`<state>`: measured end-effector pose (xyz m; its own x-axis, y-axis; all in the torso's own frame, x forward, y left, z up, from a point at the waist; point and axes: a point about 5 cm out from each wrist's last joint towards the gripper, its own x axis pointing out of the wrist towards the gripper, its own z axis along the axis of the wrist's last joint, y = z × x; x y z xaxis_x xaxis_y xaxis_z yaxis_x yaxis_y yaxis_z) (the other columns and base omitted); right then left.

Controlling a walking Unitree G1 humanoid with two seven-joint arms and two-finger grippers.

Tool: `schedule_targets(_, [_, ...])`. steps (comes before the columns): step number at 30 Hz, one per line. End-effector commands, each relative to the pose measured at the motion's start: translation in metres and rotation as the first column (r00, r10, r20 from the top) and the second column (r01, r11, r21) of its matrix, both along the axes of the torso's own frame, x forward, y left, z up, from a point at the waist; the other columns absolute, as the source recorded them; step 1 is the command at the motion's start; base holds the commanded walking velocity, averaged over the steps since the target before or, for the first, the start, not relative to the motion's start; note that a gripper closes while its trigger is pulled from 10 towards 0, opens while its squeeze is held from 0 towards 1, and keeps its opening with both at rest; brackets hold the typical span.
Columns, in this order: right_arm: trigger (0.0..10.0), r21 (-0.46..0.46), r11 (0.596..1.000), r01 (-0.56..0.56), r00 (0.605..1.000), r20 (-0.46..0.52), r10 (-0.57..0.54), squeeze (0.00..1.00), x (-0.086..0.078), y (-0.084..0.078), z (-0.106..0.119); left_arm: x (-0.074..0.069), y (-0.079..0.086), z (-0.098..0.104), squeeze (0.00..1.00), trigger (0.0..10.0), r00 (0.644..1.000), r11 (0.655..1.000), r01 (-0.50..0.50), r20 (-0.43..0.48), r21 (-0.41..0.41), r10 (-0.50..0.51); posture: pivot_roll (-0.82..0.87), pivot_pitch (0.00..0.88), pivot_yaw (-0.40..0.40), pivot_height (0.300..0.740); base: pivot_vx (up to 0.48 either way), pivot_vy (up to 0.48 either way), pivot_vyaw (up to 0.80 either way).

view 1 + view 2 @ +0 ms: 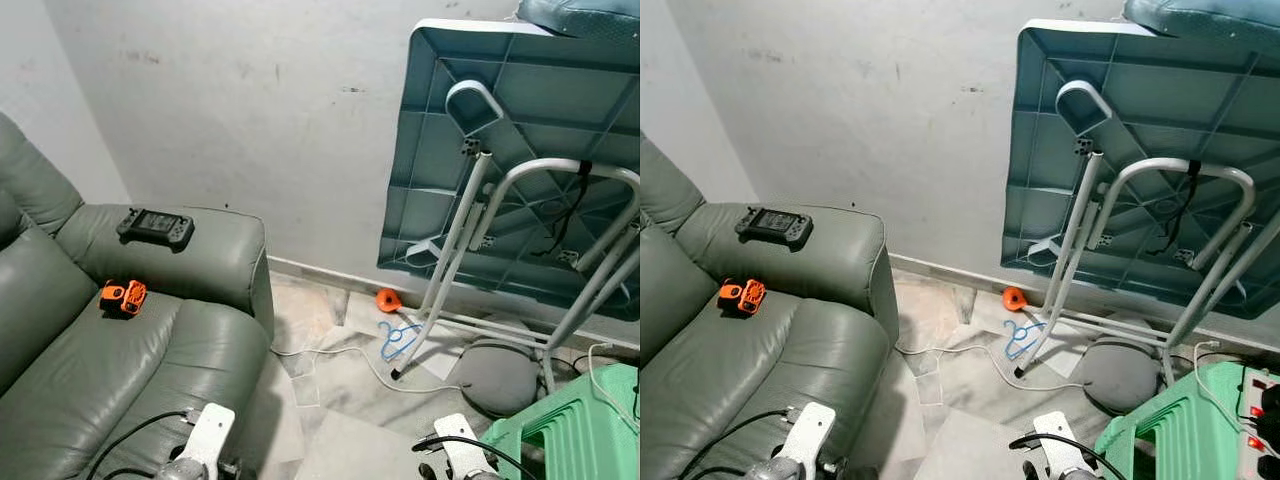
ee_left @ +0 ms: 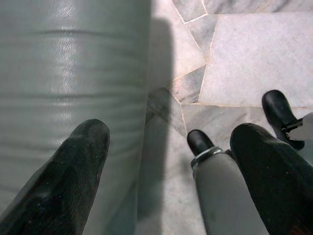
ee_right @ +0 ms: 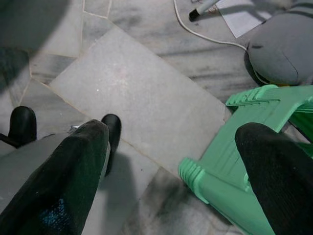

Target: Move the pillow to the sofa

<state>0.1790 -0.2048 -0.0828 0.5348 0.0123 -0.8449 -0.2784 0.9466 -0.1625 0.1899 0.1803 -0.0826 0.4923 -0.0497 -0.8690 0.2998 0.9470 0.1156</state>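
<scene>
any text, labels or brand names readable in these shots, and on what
None can be read.
Handheld game console on the sofa armrest: dark screen, any markings too small to read.
Orange gadget on the sofa seat: no legible print.
Power strip on the green plastic stools: red lights, no legible label.
Folded table against the wall: no print visible.

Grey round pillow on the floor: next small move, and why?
Probably step right toward the grey round pillow: it lies under the folded table's white legs, beyond both open grippers, the left hanging over the sofa's edge and the tile, the right over the tile and the green stool.
</scene>
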Motion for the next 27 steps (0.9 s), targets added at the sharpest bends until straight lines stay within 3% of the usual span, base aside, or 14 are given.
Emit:
schedule_targets(1, [10.0, -0.018, 1.000, -0.022, 1.000, -0.009, 0.022, 0.00, -0.0025, -0.0046, -0.0003, 0.0029, -0.0008, 0.0011, 0.00, 10.0, 1.000, 1.000, 0.012, -0.006, 0.023, -0.012, -0.14, 0.000, 0.035, 0.740, 0.000, 0.000, 0.00])
schedule_targets(27, [10.0, -0.059, 0.995, -0.075, 0.997, -0.031, 0.073, 0.00, -0.0051, -0.0071, -0.0012, 0.0008, 0.0077, 0.0004, 0.00, 10.0, 0.999, 0.991, 0.026, -0.028, 0.133, -0.023, -0.13, 0.000, 0.015, 0.740, 0.000, 0.000, 0.00])
